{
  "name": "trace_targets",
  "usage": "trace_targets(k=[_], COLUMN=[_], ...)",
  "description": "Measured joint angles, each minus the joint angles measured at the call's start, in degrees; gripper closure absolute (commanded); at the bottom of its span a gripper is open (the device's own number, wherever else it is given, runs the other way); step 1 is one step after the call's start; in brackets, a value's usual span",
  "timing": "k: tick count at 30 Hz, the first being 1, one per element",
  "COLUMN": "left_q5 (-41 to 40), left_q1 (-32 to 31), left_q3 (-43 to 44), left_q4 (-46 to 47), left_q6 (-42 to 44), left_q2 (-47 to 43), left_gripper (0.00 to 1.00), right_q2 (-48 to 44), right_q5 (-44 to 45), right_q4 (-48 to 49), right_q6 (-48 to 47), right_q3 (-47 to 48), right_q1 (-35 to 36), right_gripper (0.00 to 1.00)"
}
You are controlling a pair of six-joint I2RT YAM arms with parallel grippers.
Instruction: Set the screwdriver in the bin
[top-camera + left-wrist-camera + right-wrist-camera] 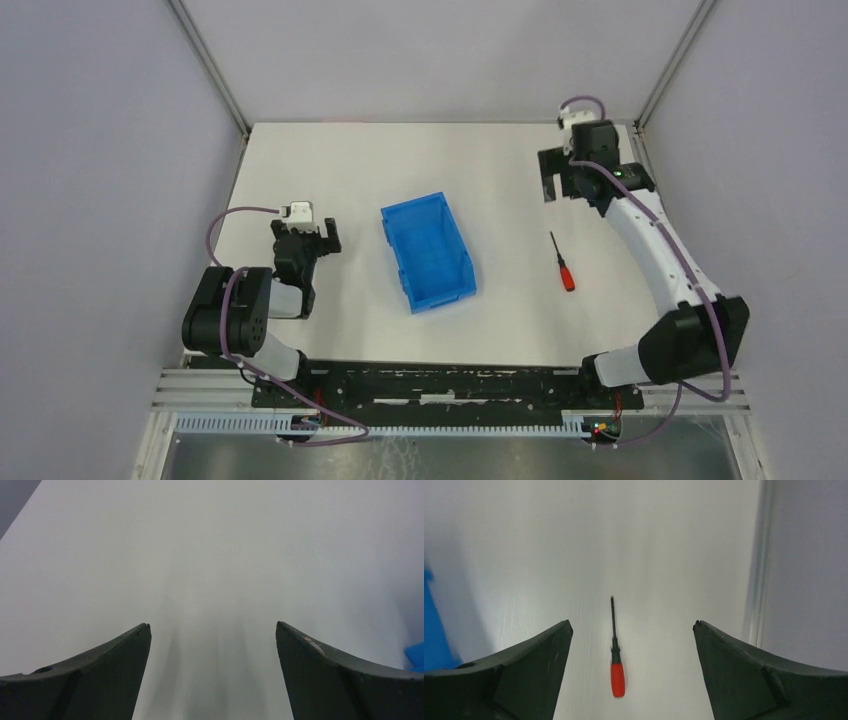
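The screwdriver [562, 262], red handle toward the near side and thin black shaft pointing away, lies on the white table right of the bin. The blue bin [430, 252] stands empty at the table's middle. My right gripper [562, 180] is open and empty, raised over the far right of the table, beyond the screwdriver. In the right wrist view the screwdriver [615, 655] lies on the table between my spread fingers, untouched; the right gripper [631, 625] is well above it. My left gripper [305, 232] is open and empty, left of the bin; it also shows in the left wrist view [212, 625].
Grey enclosure walls with metal corner posts [660, 75] close the table's back and sides. A sliver of the bin shows at the left wrist view's right edge [416, 656] and at the right wrist view's left edge [431, 630].
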Motion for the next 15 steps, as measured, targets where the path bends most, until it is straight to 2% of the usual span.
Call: trace_targets(k=[3, 6, 8, 12, 14, 15], left_q5=[0.00, 0.00, 0.00, 0.00, 0.00, 0.00], left_q1=[0.00, 0.00, 0.00, 0.00, 0.00, 0.00], left_q3=[0.02, 0.02, 0.02, 0.02, 0.02, 0.00], left_q4=[0.00, 0.00, 0.00, -0.02, 0.00, 0.00], left_q6=[0.02, 0.00, 0.00, 0.00, 0.00, 0.00], left_q2=[0.00, 0.00, 0.00, 0.00, 0.00, 0.00], left_gripper=[0.00, 0.00, 0.00, 0.00, 0.00, 0.00], right_q2=[5.42, 8.63, 10.16, 12.90, 14.56, 14.93], right_q5=[-3.08, -5.99, -7.30, -8.87, -9.35, -9.62], right_q4=[-2.91, -3.52, -3.56, -0.85, 0.90, 1.11], right_q6=[-0.63, -1.01, -1.18, -1.40, -1.42, -1.55], right_q3=[-8.07, -17.86, -22.47, -27.65, -28.96, -29.16], right_q1=[-0.55, -2.19, -3.65, -5.62, -5.73, -5.73], right_gripper=[0.03, 0.13, 0.23, 0.50, 0.67, 0.79])
